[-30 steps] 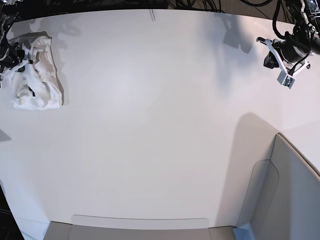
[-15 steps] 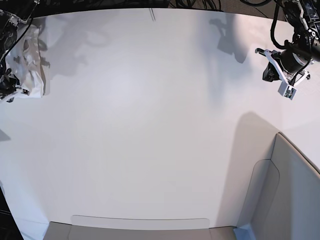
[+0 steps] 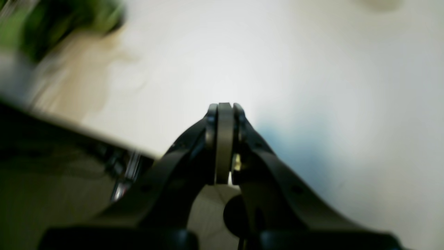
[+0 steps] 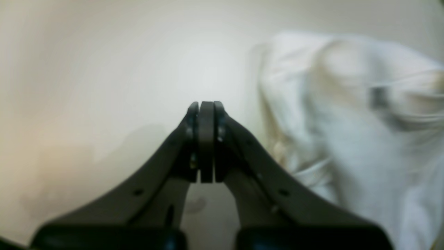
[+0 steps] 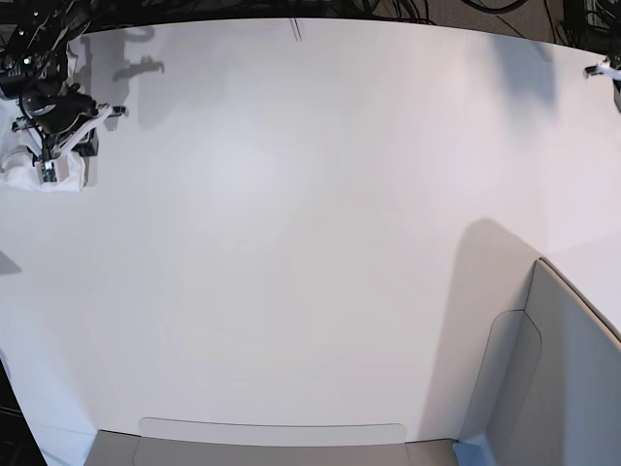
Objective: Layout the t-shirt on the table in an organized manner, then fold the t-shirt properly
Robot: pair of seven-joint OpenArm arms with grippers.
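The t-shirt lies crumpled on the white table, filling the right side of the right wrist view. In the base view only a small white bunch of the t-shirt shows at the far left edge, under the right arm. My right gripper is shut with nothing between its jaws, just left of the cloth and apart from it; in the base view the right gripper is at the table's far left. My left gripper is shut and empty over bare table, and the left gripper barely shows at the right edge.
A grey panel stands at the front right, with a low grey strip along the front. The table's curved back edge borders dark cables. In the left wrist view the table edge runs close on the left.
The crumpled shirt has shifted left until it is almost out of the base view. The right arm rose off it. The left arm swung up and right, nearly out of frame.
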